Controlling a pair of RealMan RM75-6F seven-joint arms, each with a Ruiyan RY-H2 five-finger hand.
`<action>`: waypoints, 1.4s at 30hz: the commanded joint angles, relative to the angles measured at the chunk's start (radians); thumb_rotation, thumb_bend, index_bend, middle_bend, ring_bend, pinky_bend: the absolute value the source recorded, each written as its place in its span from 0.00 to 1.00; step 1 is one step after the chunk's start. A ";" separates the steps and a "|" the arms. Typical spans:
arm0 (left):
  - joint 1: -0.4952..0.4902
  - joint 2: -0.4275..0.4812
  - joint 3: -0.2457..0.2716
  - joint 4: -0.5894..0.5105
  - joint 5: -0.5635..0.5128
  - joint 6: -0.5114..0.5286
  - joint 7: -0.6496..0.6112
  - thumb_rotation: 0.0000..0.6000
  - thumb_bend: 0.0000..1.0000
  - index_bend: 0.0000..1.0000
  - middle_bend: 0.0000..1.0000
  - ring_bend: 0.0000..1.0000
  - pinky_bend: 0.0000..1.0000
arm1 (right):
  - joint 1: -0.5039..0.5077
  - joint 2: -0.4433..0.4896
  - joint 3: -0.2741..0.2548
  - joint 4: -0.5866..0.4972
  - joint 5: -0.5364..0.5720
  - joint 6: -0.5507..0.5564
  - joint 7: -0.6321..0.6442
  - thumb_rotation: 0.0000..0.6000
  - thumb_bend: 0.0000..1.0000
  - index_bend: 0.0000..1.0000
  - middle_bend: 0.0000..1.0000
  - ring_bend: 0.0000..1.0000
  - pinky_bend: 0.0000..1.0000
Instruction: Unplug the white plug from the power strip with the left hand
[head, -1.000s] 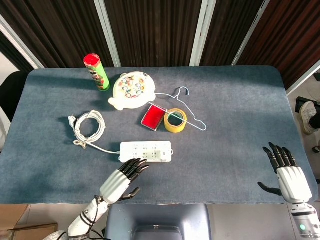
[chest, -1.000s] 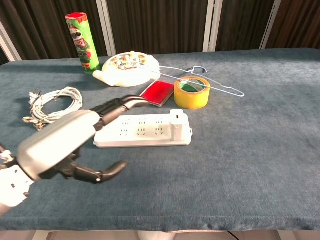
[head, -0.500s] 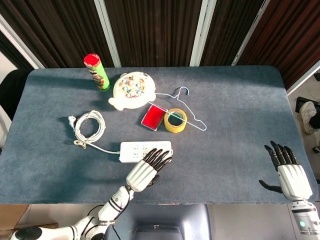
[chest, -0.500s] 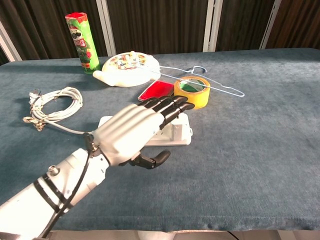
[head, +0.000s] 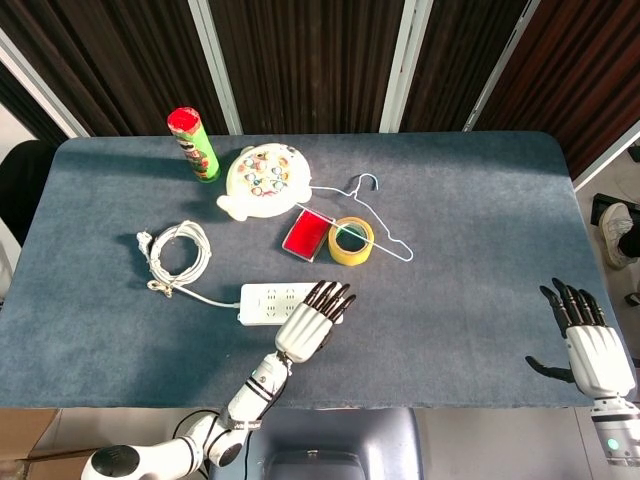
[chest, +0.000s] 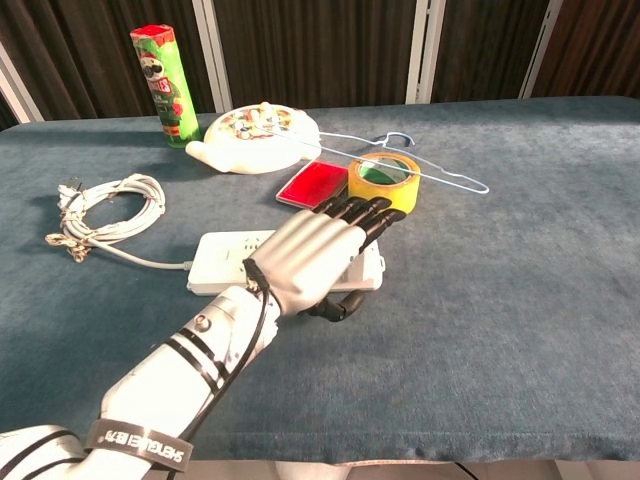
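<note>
— Left hand (chest: 312, 252) first: where is it?

— Over the right end of the one long white plastic power strip (head: 270, 301), fingers stretched out and apart, holding nothing. It covers the white plug (chest: 365, 258), which barely shows.

— And the other?

— Right hand (head: 595, 352) is far off by the table's near right edge, fingers spread, empty.

— What else lies about?

— One coiled white cable (head: 176, 255) to the left. Beyond the strip: one red square box (chest: 313, 185), one yellow tape roll (chest: 384, 184), one thin wire hanger (head: 362, 217), one round white toy board (head: 263, 180), one green tube with a red lid (head: 193, 144).
</note>
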 joint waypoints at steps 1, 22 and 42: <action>-0.026 -0.016 -0.013 0.013 -0.033 -0.007 -0.008 1.00 0.38 0.00 0.00 0.00 0.07 | 0.000 0.001 -0.001 0.000 -0.001 0.001 0.003 1.00 0.15 0.00 0.00 0.00 0.00; -0.083 -0.016 0.034 -0.014 -0.200 -0.009 -0.008 1.00 0.47 0.19 0.27 0.24 0.15 | -0.002 0.022 -0.013 0.001 -0.022 0.001 0.051 1.00 0.15 0.00 0.00 0.00 0.00; -0.076 -0.013 0.030 -0.062 -0.213 0.027 -0.013 1.00 0.62 0.36 0.45 0.42 0.48 | 0.266 -0.174 -0.059 0.241 -0.345 -0.164 0.078 1.00 0.52 0.13 0.18 0.00 0.01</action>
